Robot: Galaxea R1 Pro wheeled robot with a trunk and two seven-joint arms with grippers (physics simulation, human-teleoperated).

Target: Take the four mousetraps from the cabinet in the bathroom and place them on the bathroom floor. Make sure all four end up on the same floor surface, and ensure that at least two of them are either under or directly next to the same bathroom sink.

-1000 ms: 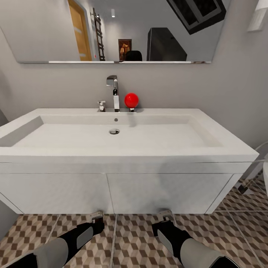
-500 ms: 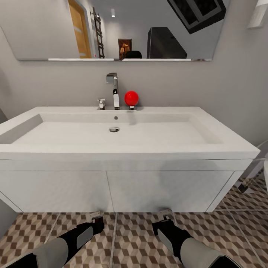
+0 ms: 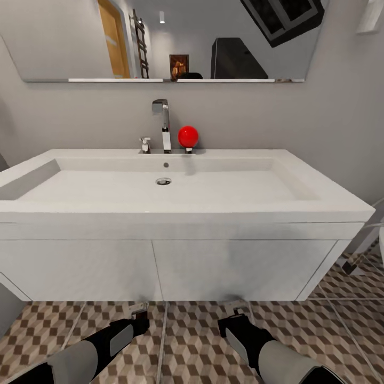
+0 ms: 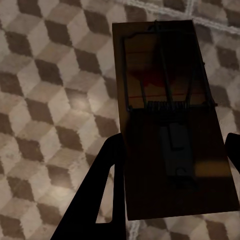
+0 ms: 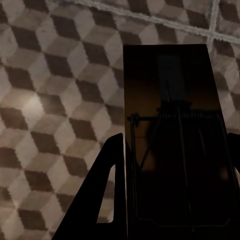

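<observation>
Before the white sink (image 3: 186,213), which sits higher in the head view as the camera tips down, the left gripper (image 4: 170,150) and right gripper (image 5: 175,145) each clench a mousetrap (image 4: 170,120) (image 5: 175,140) over the tiled floor (image 3: 192,341), ready for placing.

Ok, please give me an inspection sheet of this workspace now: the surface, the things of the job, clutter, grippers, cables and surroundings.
Surface: brown-and-beige cube-patterned tiled floor with pale grout lines.
Job's things: one dark-brown flat wooden mousetrap between the left gripper's fingers; a second dark wooden mousetrap between the right gripper's fingers; wide white rectangular sink on a white two-door vanity.
Clutter: red ball-shaped object beside the chrome tap.
Grippers: left gripper and right gripper are low in front of the vanity, above the floor, each closed on its mousetrap.
Cables: nothing seen.
Surroundings: grey wall, wide mirror above the sink.
</observation>
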